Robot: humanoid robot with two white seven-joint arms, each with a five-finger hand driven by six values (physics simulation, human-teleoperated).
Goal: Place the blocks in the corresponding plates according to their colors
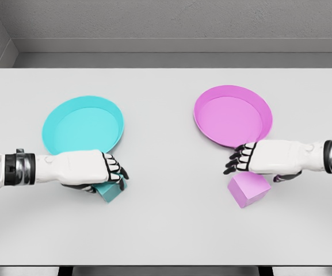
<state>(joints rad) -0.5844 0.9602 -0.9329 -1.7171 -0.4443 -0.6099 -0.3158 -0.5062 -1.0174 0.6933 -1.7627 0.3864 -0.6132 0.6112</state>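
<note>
A cyan block [111, 192] lies on the table just below the cyan plate [83, 123]. My left hand [109, 179] covers its top, with the fingers curled down over its right side and the thumb under the palm, closed around it. A pink block [248, 190] rests on the table below the pink plate [233, 115]. My right hand [251, 170] hovers right over that block's upper edge. Its fingers [236, 161] are loosely bent and point left, touching nothing that I can see. Both plates hold nothing.
The grey table [166, 230] spans the whole view, with its front edge near the bottom of the picture. A grey wall runs behind the far edge. Both forearms come in low from the sides.
</note>
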